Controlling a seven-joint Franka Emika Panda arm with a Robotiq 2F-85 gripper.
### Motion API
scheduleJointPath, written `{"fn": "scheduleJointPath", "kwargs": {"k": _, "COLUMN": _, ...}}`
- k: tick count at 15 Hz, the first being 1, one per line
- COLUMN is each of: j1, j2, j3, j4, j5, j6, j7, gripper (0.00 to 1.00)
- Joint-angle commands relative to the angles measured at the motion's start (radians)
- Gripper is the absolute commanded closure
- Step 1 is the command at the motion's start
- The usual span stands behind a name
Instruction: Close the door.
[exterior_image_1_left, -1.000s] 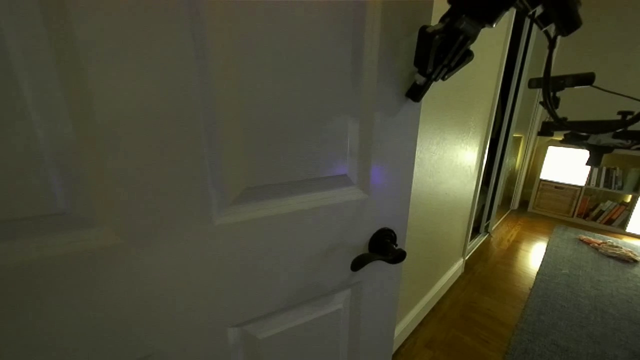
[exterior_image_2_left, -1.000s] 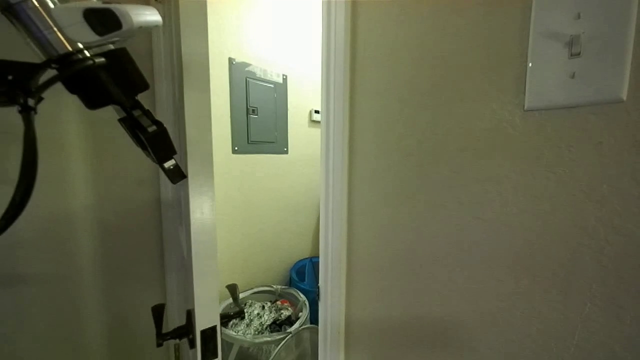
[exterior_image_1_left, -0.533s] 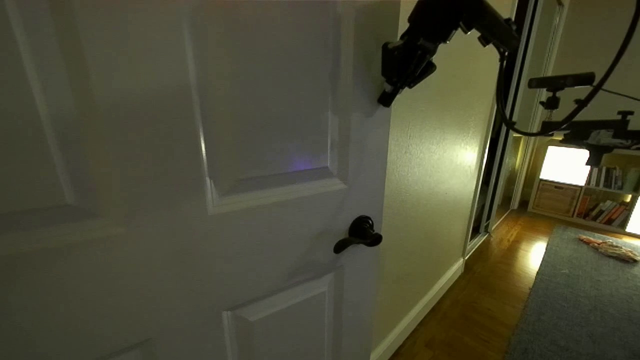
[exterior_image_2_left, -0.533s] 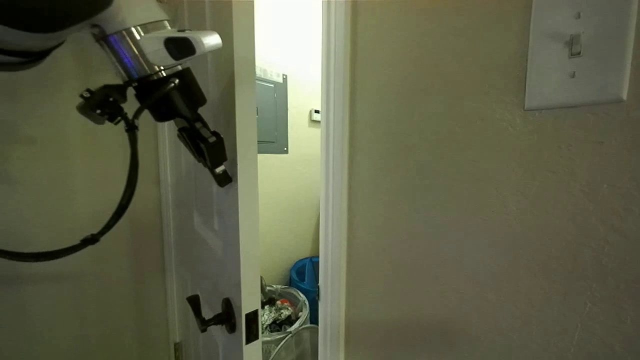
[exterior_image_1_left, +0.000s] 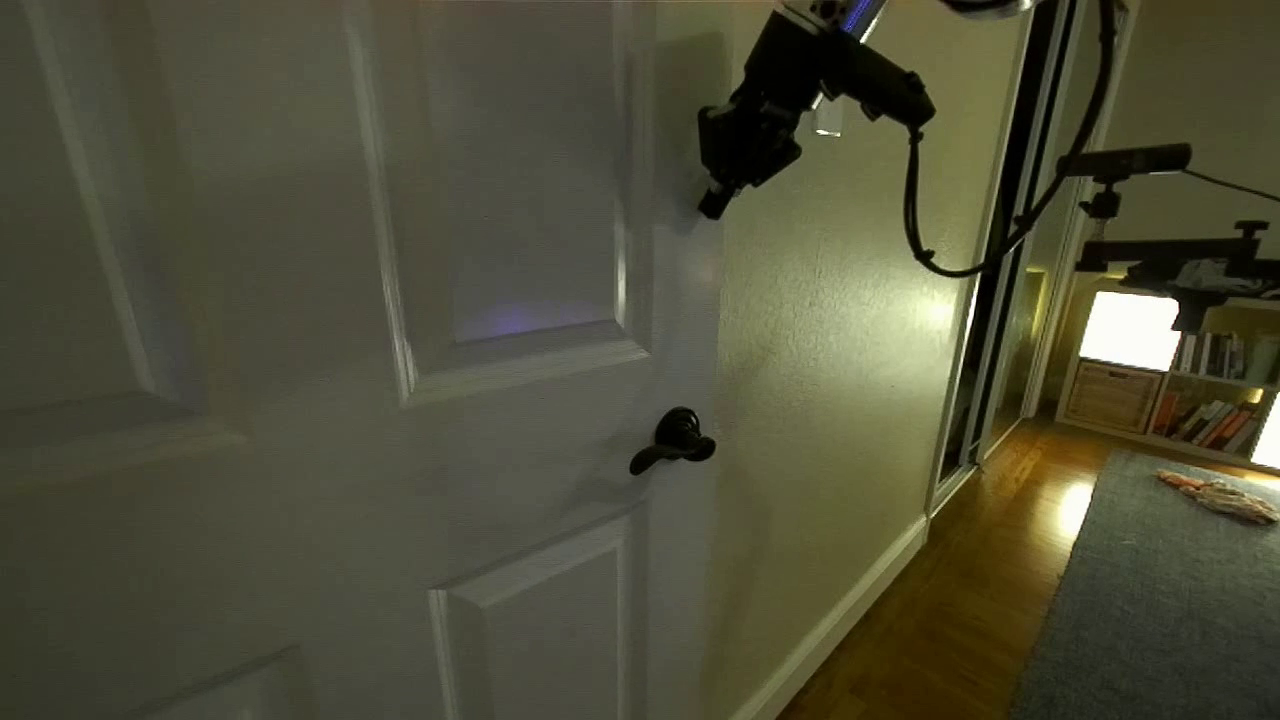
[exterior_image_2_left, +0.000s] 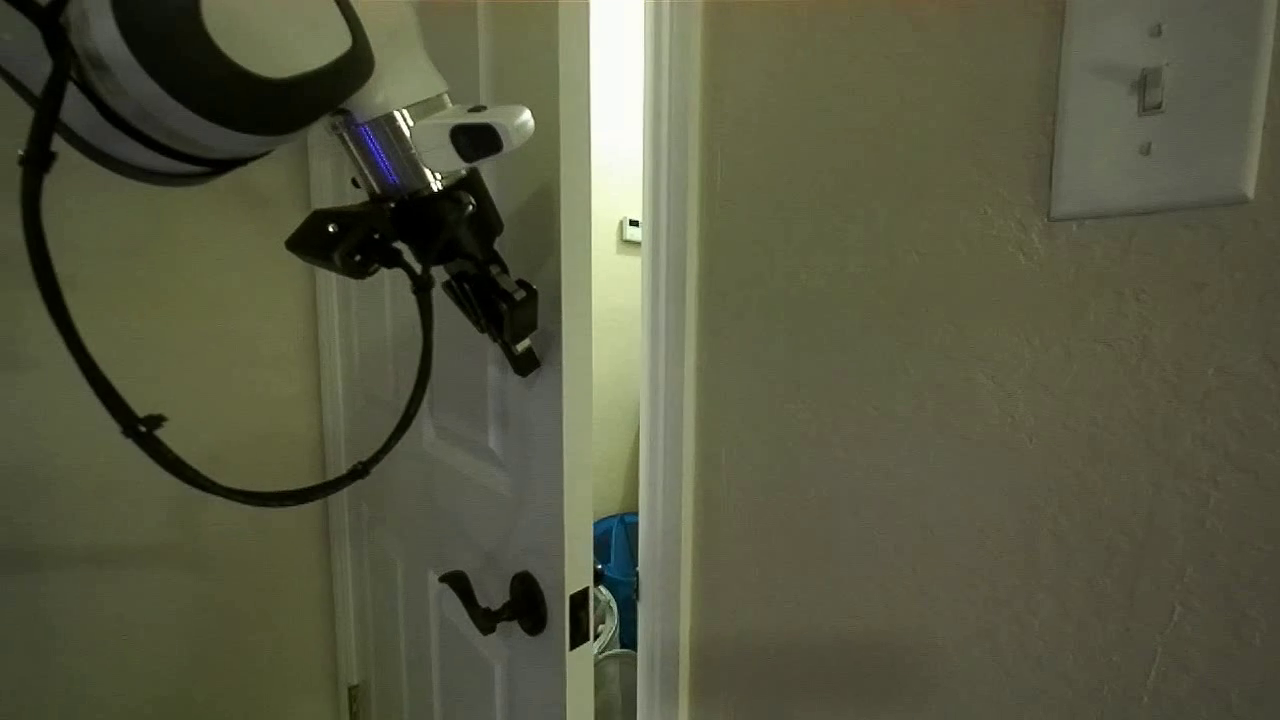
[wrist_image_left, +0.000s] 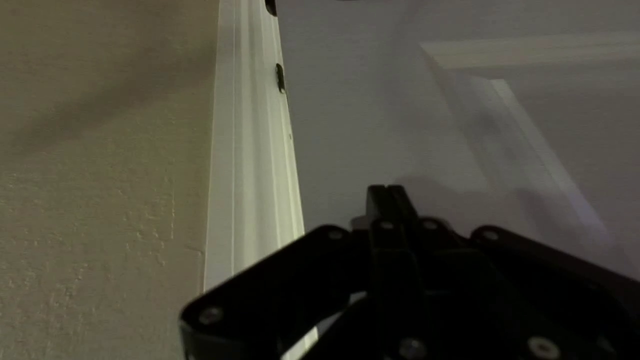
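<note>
Push-to in hand, likely late: pincer (wrist_image_left: 386, 189), tips together on nothing, at the face of the door (exterior_image_1_left: 350, 430) near its free edge, touch uncertain. Next calls for steady pressure toward the frame (exterior_image_2_left: 668, 400) until it latches. Door white, panelled, ajar, narrow gap to frame, black handle (exterior_image_1_left: 676, 440) below the pincer.

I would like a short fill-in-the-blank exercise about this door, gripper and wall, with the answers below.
The door is not shut yet; it is partly ____.
Of the gripper and the handle, the lower one is the ____.
In the wrist view, the gripper's fingers are not apart but ____.
On the wall, a plate holds a light ____.
Missing words: open; handle; together; switch.
</note>
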Motion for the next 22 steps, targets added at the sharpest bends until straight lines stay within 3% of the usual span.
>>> {"fn": "scheduleJointPath", "kwargs": {"k": 1, "j1": 0.033, "j2": 0.087, "j3": -0.040, "j4": 0.121, "j5": -0.007, "j6": -0.015, "j7": -0.022, "gripper": 0.96}}
{"fn": "scheduleJointPath", "kwargs": {"k": 14, "j1": 0.054, "j2": 0.329, "j3": -0.071, "j4": 0.435, "j5": 0.010, "j6": -0.021, "j7": -0.101, "gripper": 0.96}}
{"fn": "scheduleJointPath", "kwargs": {"k": 17, "j1": 0.047, "j2": 0.316, "j3": -0.062, "j4": 0.429, "j5": 0.024, "j6": -0.067, "j7": -0.115, "gripper": 0.96}}
{"fn": "scheduleJointPath", "kwargs": {"k": 19, "j1": 0.037, "j2": 0.275, "j3": -0.048, "j4": 0.386, "j5": 0.035, "j6": -0.157, "j7": -0.158, "gripper": 0.97}}
{"fn": "scheduleJointPath", "kwargs": {"k": 20, "j1": 0.037, "j2": 0.245, "j3": -0.045, "j4": 0.355, "j5": 0.038, "j6": -0.236, "j7": -0.177, "gripper": 0.92}}
{"fn": "scheduleJointPath", "kwargs": {"k": 21, "j1": 0.035, "j2": 0.228, "j3": -0.042, "j4": 0.334, "j5": 0.044, "j6": -0.292, "j7": -0.192, "gripper": 0.71}}
{"fn": "scheduleJointPath", "kwargs": {"k": 22, "j1": 0.034, "j2": 0.202, "j3": -0.041, "j4": 0.311, "j5": 0.044, "j6": -0.355, "j7": -0.206, "gripper": 0.64}}
